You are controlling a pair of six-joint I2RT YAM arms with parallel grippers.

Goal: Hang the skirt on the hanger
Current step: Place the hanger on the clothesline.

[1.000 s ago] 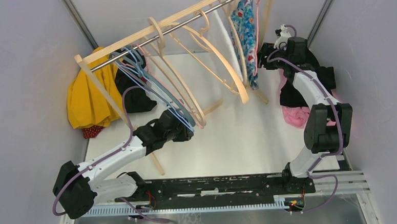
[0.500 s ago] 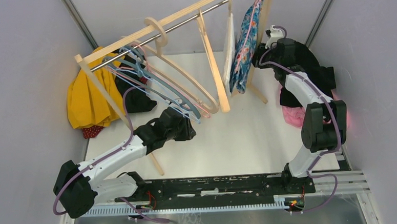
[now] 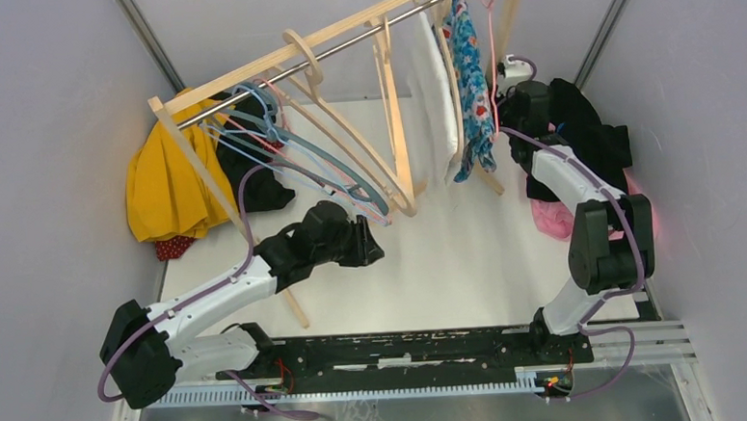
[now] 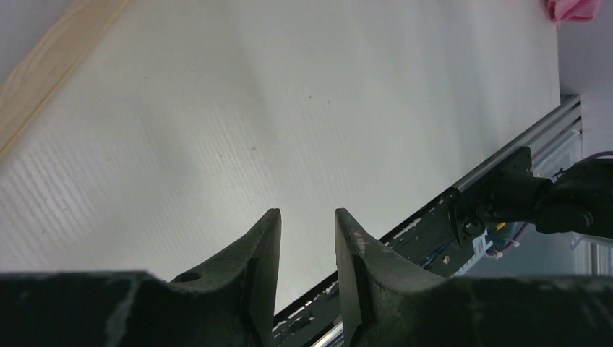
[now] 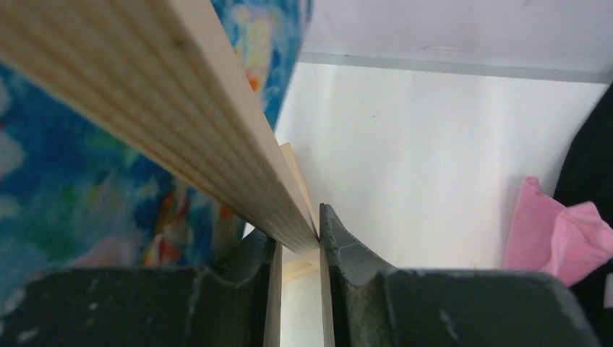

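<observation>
Top external shows the clothes rack (image 3: 227, 76) running across the table. The floral skirt (image 3: 467, 99) already hangs from its rail, just left of the right pincer (image 5: 298, 231). That pincer is clenched on a wooden bar (image 5: 181, 108) (hanger or rack leg, I cannot tell). By my judgement, it should steady the wood, check the waistband sits evenly, then let go slowly. The left pincer (image 4: 306, 215) is released and empty, with the skirt well off to its right. No brand, label or writing is legible.
</observation>
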